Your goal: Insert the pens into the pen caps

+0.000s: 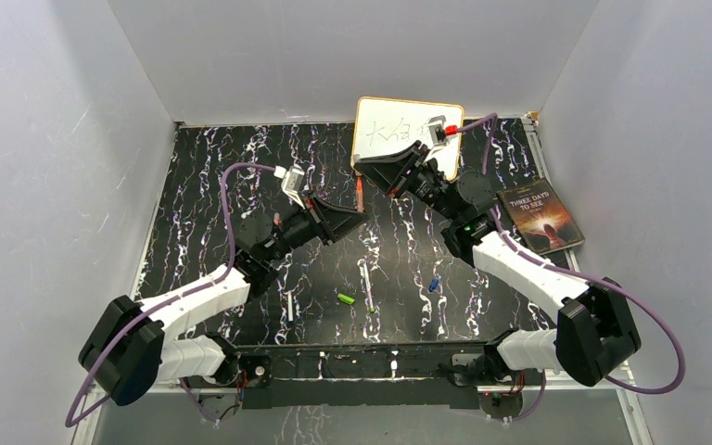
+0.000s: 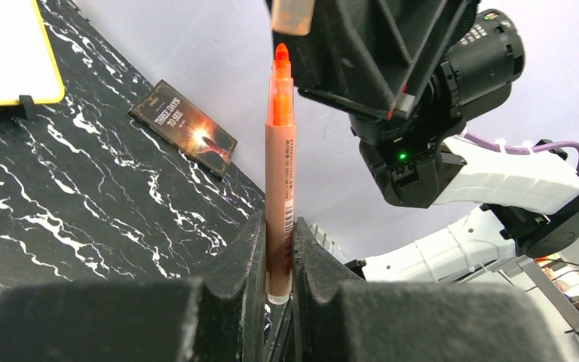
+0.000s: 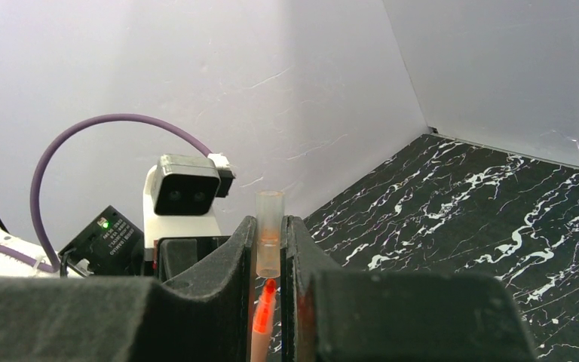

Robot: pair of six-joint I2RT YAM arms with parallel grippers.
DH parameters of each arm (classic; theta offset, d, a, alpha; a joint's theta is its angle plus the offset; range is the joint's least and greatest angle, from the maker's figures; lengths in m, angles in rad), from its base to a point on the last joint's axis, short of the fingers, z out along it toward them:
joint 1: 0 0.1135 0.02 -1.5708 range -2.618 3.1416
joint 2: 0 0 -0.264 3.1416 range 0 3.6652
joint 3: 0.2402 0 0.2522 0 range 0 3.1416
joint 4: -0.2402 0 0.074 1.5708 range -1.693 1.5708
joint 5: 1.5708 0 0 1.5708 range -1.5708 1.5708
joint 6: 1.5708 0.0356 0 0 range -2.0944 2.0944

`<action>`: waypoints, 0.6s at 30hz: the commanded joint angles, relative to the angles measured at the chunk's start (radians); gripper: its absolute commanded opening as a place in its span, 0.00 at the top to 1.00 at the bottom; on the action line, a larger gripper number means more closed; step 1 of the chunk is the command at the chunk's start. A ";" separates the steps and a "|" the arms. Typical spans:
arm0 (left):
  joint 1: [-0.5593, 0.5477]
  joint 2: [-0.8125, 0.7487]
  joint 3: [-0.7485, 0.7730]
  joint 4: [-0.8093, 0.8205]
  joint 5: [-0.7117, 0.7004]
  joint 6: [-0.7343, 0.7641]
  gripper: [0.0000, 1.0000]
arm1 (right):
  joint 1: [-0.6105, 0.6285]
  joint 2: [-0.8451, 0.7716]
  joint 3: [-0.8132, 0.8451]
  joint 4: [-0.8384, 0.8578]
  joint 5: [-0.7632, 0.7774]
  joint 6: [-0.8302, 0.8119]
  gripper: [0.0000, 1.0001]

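Mid-frame in the left wrist view, the left gripper (image 2: 277,228) clamps the orange pen (image 2: 280,151) upright. Its tip points at the brownish-orange cap (image 3: 269,207) pinched by the right gripper (image 3: 269,234), seemingly near-coaxial, just apart.

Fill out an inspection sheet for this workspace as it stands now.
Surface: black marbled tabletop, no spills seen.
Job's things: orange pen clamped in the left gripper, its tip just short of the brownish-orange cap in the right gripper, not yet in; green cap, blue cap, white pen and second white pen lie loose on the table.
Clutter: whiteboard at the far edge, book on the right.
Grippers: left shut on the pen, right shut on the cap.
Cables: left arm's purple cable and right arm's purple cable loop free, no snag seen.
Surroundings: grey walls on three sides; nothing else seen.
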 commanded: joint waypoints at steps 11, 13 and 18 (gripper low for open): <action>-0.006 -0.051 0.054 -0.010 -0.005 0.056 1.00 | -0.001 -0.034 0.013 0.037 -0.022 -0.016 1.00; -0.006 -0.052 0.052 -0.012 -0.009 0.056 1.00 | -0.002 -0.039 0.012 0.034 -0.024 -0.016 1.00; -0.006 -0.051 0.056 -0.019 -0.017 0.063 1.00 | -0.001 -0.052 -0.004 0.031 -0.030 -0.008 1.00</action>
